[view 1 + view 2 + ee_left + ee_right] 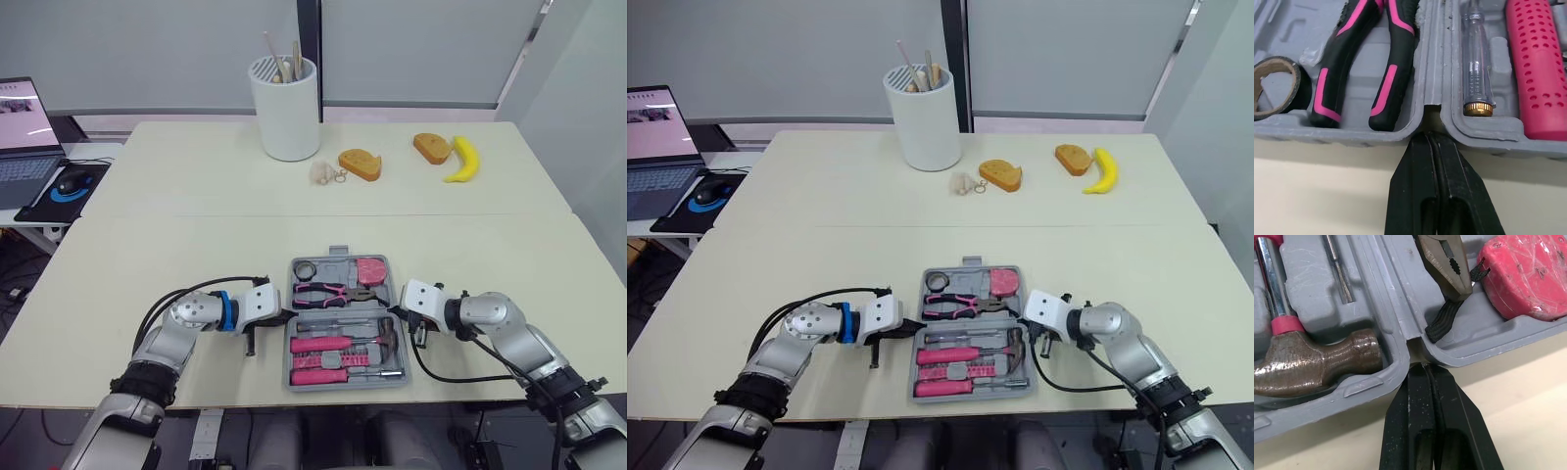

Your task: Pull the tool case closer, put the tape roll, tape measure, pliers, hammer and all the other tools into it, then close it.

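All the tools look packed: tape roll (1303,85), pliers (1391,73), tape measure (1528,274) and hammer (1317,360) lie in the open case (1430,58), near the front edge of the table (196,196). The left gripper (1428,138) and right gripper (1425,366), fingers pressed together, touch its hinge ends. Only closing seems left.

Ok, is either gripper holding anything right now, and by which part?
Nothing is held. The left gripper and right gripper are both shut empty, tips at the hinge notches on either side of the open tool case.
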`<state>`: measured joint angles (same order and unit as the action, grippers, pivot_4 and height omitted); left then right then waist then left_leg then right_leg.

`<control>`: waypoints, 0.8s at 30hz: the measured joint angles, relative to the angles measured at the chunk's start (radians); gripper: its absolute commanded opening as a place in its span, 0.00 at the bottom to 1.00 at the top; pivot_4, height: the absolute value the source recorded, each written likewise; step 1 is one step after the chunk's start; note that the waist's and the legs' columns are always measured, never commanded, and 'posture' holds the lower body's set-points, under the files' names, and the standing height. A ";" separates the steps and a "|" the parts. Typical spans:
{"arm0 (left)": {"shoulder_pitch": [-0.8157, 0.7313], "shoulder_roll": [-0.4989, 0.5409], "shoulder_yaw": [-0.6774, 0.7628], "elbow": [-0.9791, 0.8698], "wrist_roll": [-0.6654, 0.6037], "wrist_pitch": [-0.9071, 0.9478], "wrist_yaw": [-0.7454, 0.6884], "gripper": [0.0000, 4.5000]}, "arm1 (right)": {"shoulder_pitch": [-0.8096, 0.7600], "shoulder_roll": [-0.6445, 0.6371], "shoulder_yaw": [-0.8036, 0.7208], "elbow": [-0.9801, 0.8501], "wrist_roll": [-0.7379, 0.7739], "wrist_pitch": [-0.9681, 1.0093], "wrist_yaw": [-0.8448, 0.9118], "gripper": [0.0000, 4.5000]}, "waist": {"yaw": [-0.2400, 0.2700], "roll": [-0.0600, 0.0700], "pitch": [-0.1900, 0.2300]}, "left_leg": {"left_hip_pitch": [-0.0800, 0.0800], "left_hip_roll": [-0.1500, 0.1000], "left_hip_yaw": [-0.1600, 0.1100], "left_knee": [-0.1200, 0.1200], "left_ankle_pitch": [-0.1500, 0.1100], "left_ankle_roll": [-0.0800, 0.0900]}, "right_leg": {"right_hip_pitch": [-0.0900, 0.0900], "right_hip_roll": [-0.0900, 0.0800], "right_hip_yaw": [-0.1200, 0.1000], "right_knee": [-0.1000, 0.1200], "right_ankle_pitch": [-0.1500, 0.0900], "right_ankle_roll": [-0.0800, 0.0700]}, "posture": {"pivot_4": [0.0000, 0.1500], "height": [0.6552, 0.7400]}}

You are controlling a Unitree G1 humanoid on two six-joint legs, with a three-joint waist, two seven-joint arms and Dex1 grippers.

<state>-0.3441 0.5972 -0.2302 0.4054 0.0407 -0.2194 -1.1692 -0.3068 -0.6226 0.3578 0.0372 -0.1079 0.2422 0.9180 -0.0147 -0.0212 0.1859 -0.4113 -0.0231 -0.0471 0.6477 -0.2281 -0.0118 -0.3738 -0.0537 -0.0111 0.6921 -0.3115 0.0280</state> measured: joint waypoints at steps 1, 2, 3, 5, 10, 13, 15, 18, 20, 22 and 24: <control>0.010 0.004 0.000 -0.014 0.000 0.004 -0.001 0.01 | 0.007 -0.001 0.000 -0.011 0.000 0.006 0.003 0.00 | 0.000 0.000 0.000 | 0.000 0.000 0.000 0.000 0.000 0.000 | 0.000 0.000 0.000 0.000 0.000 0.000 | 1.00 1.00; 0.015 0.008 0.000 -0.023 -0.001 0.009 -0.001 0.01 | 0.013 -0.002 0.000 -0.021 0.000 0.011 0.006 0.00 | 0.000 0.000 0.000 | 0.000 0.000 0.000 0.000 0.000 0.000 | 0.000 0.000 0.000 0.000 0.000 0.000 | 1.00 1.00; 0.019 0.011 0.000 -0.032 -0.001 0.016 -0.001 0.01 | 0.018 -0.003 0.000 -0.031 0.000 0.017 0.008 0.00 | 0.000 0.000 0.000 | 0.000 0.000 0.000 0.000 0.000 0.000 | 0.000 0.000 0.000 0.000 0.000 0.000 | 1.00 1.00; 0.027 0.015 0.000 -0.043 -0.001 0.020 -0.002 0.01 | 0.024 -0.003 0.001 -0.042 0.000 0.028 0.014 0.00 | -0.001 0.000 0.000 | 0.000 0.000 0.000 0.000 0.000 0.000 | 0.000 0.000 0.000 0.000 0.000 0.000 | 1.00 1.00; 0.037 0.017 0.001 -0.056 -0.001 0.026 0.000 0.01 | 0.053 -0.010 -0.001 -0.088 0.000 0.059 0.017 0.00 | -0.002 0.000 0.000 | 0.000 0.000 0.000 0.000 0.000 0.000 | 0.000 0.000 0.000 0.000 0.000 0.000 | 1.00 1.00; 0.039 0.017 0.001 -0.064 -0.001 0.036 -0.002 0.01 | 0.061 -0.014 -0.001 -0.103 0.000 0.071 0.018 0.00 | -0.002 0.000 0.000 | 0.000 0.000 0.000 0.000 0.000 0.000 | 0.000 0.000 0.000 0.000 0.000 0.000 | 1.00 1.00; 0.044 0.018 0.001 -0.073 -0.001 0.040 -0.002 0.01 | 0.066 -0.016 -0.001 -0.112 0.000 0.076 0.019 0.00 | -0.002 0.000 0.000 | 0.000 0.000 0.000 0.000 0.000 0.000 | 0.000 0.000 0.000 0.000 0.000 0.000 | 1.00 1.00; 0.052 0.018 0.001 -0.085 -0.001 0.047 -0.002 0.01 | 0.068 -0.018 -0.001 -0.114 0.000 0.079 0.020 0.00 | -0.002 0.000 0.000 | 0.000 0.000 0.000 0.000 0.000 0.000 | 0.000 0.000 0.000 0.000 0.000 0.000 | 1.00 1.00; 0.056 0.019 0.001 -0.091 -0.001 0.052 -0.002 0.01 | 0.068 -0.018 -0.001 -0.114 0.000 0.081 0.020 0.00 | -0.002 0.000 0.000 | 0.000 0.000 0.000 0.000 0.000 0.000 | 0.000 0.000 0.000 0.000 0.000 0.000 | 1.00 1.00; 0.058 0.020 0.000 -0.096 -0.001 0.057 -0.002 0.01 | 0.068 -0.018 -0.002 -0.114 0.000 0.082 0.020 0.00 | -0.002 0.000 0.000 | 0.000 0.000 0.000 0.000 0.000 0.000 | 0.000 0.000 0.000 0.000 0.000 0.000 | 1.00 1.00; 0.060 0.021 0.000 -0.099 -0.001 0.058 -0.001 0.01 | 0.068 -0.018 -0.002 -0.115 0.001 0.083 0.020 0.00 | -0.002 0.000 0.000 | 0.000 0.000 0.000 0.000 0.000 0.000 | 0.000 0.000 0.000 0.000 0.000 0.000 | 1.00 1.00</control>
<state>-0.2838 0.6178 -0.2298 0.3061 0.0400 -0.1615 -1.1703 -0.2388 -0.6403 0.3563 -0.0780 -0.1071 0.3256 0.9380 -0.0165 -0.0212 0.1858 -0.4112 -0.0231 -0.0472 0.6479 -0.2281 -0.0117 -0.3735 -0.0537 -0.0111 0.6922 -0.3116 0.0280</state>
